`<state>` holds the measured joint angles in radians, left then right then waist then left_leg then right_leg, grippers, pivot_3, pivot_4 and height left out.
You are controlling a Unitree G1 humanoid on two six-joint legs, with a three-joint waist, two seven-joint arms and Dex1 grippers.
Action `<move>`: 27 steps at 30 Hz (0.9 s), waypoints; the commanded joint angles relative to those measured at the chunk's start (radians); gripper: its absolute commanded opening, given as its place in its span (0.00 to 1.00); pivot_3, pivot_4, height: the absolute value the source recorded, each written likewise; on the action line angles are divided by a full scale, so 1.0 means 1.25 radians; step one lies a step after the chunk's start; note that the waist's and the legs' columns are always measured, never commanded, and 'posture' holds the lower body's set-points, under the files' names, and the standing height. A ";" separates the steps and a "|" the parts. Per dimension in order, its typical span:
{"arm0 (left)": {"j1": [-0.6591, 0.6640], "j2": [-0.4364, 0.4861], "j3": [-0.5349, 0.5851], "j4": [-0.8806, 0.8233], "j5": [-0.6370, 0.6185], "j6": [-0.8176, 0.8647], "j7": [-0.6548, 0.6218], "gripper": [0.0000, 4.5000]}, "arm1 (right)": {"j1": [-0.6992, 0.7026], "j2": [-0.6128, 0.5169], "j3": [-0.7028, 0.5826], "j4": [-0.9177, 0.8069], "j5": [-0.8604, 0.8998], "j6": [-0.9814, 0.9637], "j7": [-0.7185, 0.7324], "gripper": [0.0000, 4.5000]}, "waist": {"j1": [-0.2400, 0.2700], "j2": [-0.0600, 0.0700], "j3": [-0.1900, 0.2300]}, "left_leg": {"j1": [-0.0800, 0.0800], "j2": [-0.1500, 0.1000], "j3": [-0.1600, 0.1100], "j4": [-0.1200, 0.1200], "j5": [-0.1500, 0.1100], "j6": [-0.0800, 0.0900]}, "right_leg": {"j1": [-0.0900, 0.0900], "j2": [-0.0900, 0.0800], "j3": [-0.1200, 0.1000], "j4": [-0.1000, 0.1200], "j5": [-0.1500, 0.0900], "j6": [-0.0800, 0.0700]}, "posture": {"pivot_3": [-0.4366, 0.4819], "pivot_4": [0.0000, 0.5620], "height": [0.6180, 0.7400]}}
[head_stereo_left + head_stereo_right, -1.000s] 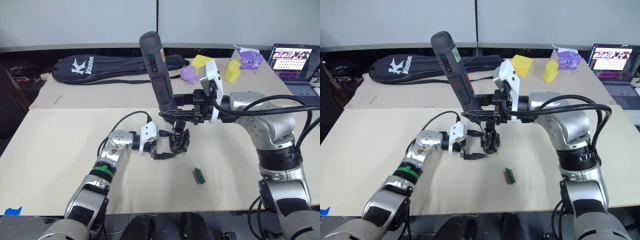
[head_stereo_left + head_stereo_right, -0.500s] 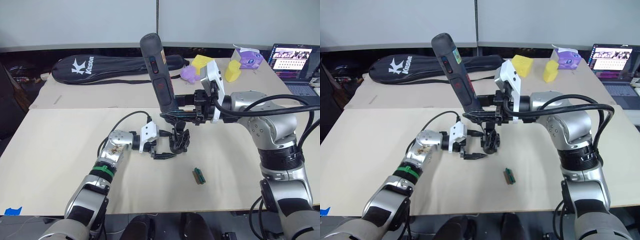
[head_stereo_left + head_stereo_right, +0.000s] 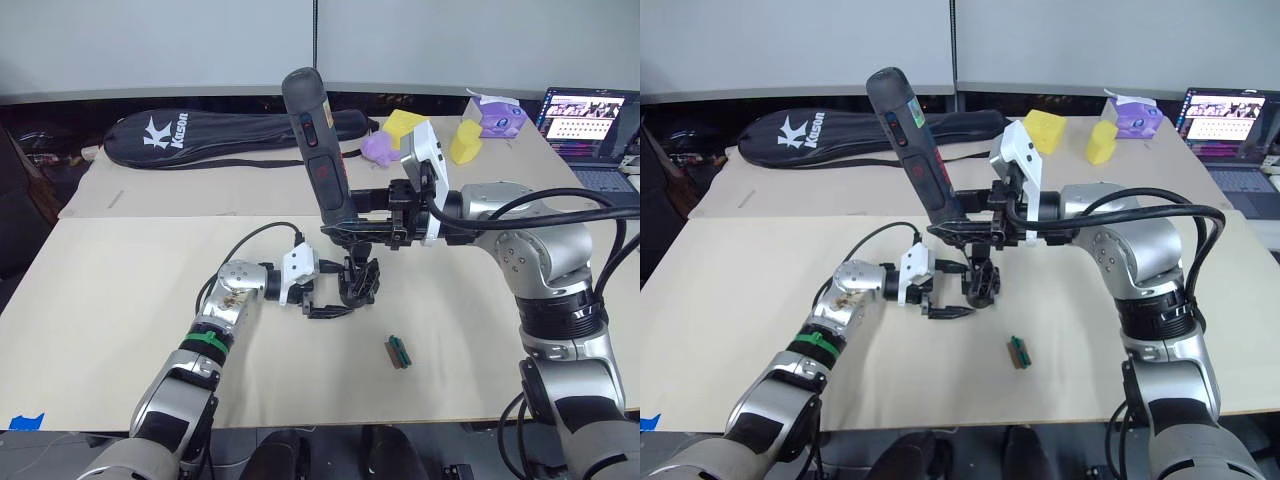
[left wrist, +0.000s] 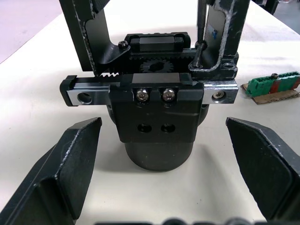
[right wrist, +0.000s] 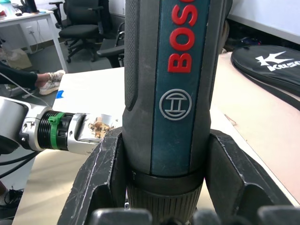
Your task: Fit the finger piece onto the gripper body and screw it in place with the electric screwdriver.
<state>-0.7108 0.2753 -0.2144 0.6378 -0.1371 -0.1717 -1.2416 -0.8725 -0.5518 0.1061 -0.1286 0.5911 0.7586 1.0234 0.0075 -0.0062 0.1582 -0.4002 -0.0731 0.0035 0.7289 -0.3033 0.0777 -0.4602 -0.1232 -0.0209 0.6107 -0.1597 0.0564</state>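
Fingers: left gripper [image 4: 164,187] spread wide, one finger either side of the gripper body [image 4: 154,117], not touching; right gripper [image 5: 164,187] clamped round the electric screwdriver [image 3: 318,150].
Gripper body: upright on the table [image 3: 120,300], flanked by the left gripper, probably to steady it.
Screwdriver: held tilted above the gripper body, bit [image 4: 200,28] reaching down to its top, apparently onto a screw.
Finger piece: seemingly mounted already; I cannot tell for certain.
Beyond: green-and-brown piece [image 3: 398,352] just beside the body; racket bag [image 3: 200,130] well apart.

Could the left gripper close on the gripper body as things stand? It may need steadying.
Probably yes: the left gripper is open, its fingers flanking the gripper body with nothing between.
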 commanded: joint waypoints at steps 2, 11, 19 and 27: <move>-0.002 -0.004 0.004 -0.026 -0.001 -0.017 0.004 1.00 | -0.029 0.001 -0.023 -0.023 0.005 -0.028 0.006 0.43 | 0.000 0.000 0.000 | 0.000 0.000 0.000 0.000 0.000 0.000 | 0.000 0.000 0.000 0.000 0.000 0.000 | 0.48 0.27 0.86; 0.000 -0.005 0.002 -0.030 0.000 -0.017 0.008 1.00 | -0.029 0.018 -0.022 -0.021 -0.002 -0.037 -0.003 0.43 | 0.000 0.000 0.000 | 0.000 0.000 0.000 0.000 0.000 0.000 | 0.000 0.000 0.000 0.000 0.000 0.000 | 0.48 0.27 0.86; -0.001 -0.004 0.003 -0.028 0.000 -0.017 0.009 1.00 | -0.027 0.030 -0.024 -0.022 -0.012 -0.041 -0.005 0.43 | 0.000 0.000 0.000 | 0.000 0.000 0.000 0.000 0.000 0.000 | 0.000 0.000 0.000 0.000 0.000 0.000 | 0.48 0.27 0.86; 0.000 -0.006 0.003 -0.027 0.000 -0.017 0.011 1.00 | -0.019 0.028 -0.026 -0.028 -0.012 -0.039 -0.005 0.43 | 0.000 0.000 0.000 | 0.000 0.000 0.000 0.000 0.000 0.000 | 0.000 0.000 0.000 0.000 0.000 0.000 | 0.48 0.27 0.86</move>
<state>-0.7076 0.2710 -0.2146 0.6376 -0.1366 -0.1725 -1.2316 -0.8725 -0.5181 0.1062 -0.1283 0.5674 0.7491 1.0204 0.0069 -0.0061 0.1582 -0.4002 -0.0731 0.0035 0.7289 -0.3033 0.0776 -0.4603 -0.1232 -0.0212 0.6107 -0.1597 0.0565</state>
